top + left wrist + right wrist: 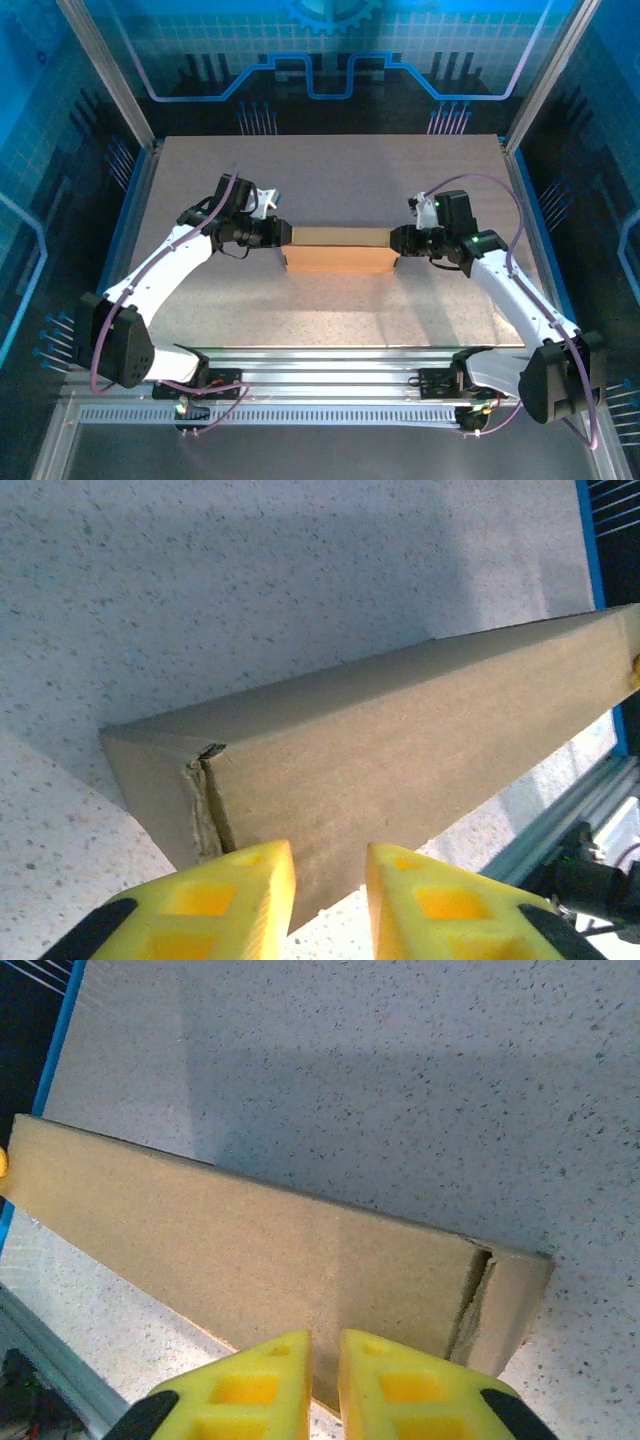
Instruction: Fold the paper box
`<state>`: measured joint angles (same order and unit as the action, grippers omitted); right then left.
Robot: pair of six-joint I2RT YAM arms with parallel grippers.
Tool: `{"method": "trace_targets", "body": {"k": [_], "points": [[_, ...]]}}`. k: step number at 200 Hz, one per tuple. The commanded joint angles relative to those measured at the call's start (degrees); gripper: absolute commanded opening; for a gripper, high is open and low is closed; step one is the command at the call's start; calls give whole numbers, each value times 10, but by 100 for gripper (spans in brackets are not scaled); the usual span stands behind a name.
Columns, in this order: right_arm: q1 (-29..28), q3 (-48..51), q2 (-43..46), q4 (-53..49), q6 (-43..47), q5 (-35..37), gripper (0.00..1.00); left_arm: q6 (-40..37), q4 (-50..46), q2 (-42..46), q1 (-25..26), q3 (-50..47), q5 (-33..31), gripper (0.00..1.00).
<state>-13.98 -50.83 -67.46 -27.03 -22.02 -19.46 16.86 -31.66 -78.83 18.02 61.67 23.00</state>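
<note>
The paper box [338,248] lies folded flat-sided in the middle of the bench [330,170], long axis running left to right, one arm at each end. I judge the ends are braced like this so the carton can't slide while its walls are squared.

The left pincer [283,234] meets the left end, its yellow fingers [215,900] a little apart, with cardboard showing in the gap. The right pincer [397,240] meets the right end, fingers nearly together. I cannot tell whether either actually pinches a panel or only presses against it.

Each end shows a rough corner seam [205,800] where a flap tucks in.

I can read no print, label or brand on the plain brown board.
</note>
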Motion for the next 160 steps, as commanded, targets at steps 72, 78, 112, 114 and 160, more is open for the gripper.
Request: {"method": "trace_targets", "body": {"k": [72,78,112,114,160], "points": [[-35,36,17,-33,14,113,24,62,23,31,3,-68,-43,27],[-38,29,24,-32,18,110,25,68,29,38,3,-65,-33,29],[-61,-15,51,-30,49,102,42,100,63,80,3,-45,1,37],[-63,-16,52,-30,51,104,43,102,65,82,3,-44,2,38],[-82,-56,61,-31,117,92,83,99,64,127,3,-18,16,72]]}}
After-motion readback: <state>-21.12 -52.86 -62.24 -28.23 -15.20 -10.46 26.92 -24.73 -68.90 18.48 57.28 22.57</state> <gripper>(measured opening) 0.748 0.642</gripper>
